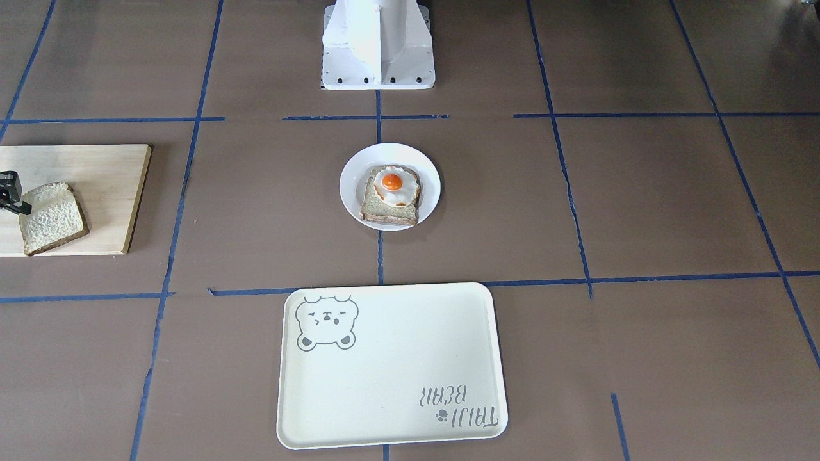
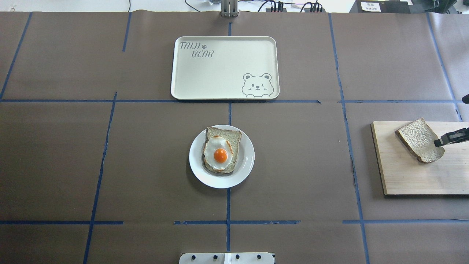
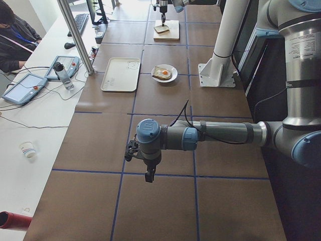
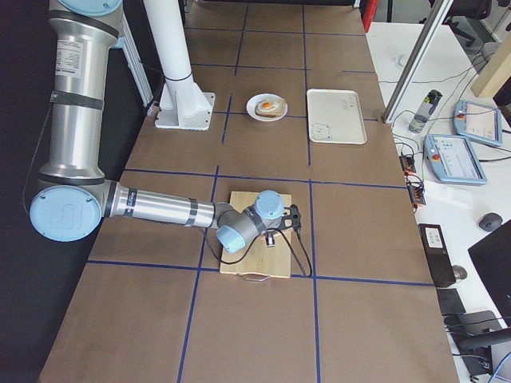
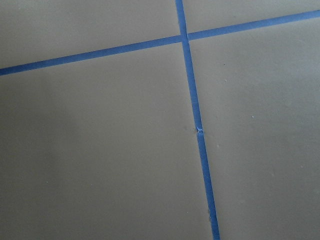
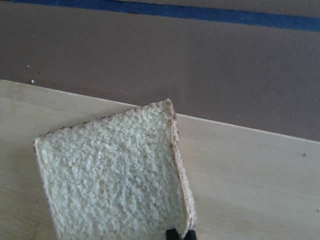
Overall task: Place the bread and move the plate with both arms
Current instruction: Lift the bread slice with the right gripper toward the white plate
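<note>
The bread (image 2: pixel 419 140) lies on a wooden cutting board (image 2: pixel 410 176) at the table's right end, its gripper-side edge raised a little; it also shows in the front view (image 1: pixel 51 218). My right gripper (image 2: pixel 438 142) is shut on the bread's crust edge; in the right wrist view the fingertips (image 6: pixel 172 234) pinch the crust of the slice (image 6: pixel 115 175). The white plate (image 2: pixel 249 161) sits at the table's middle and holds a toast slice with a fried egg (image 2: pixel 220 150). My left gripper (image 3: pixel 149 175) hangs over bare table far to the left; I cannot tell whether it is open.
A cream rectangular tray with a bear drawing (image 2: pixel 220 73) lies beyond the plate, on the operators' side. The robot's white base (image 1: pixel 378 57) stands behind the plate. Blue tape lines cross the brown table cover. The left wrist view shows only table and tape.
</note>
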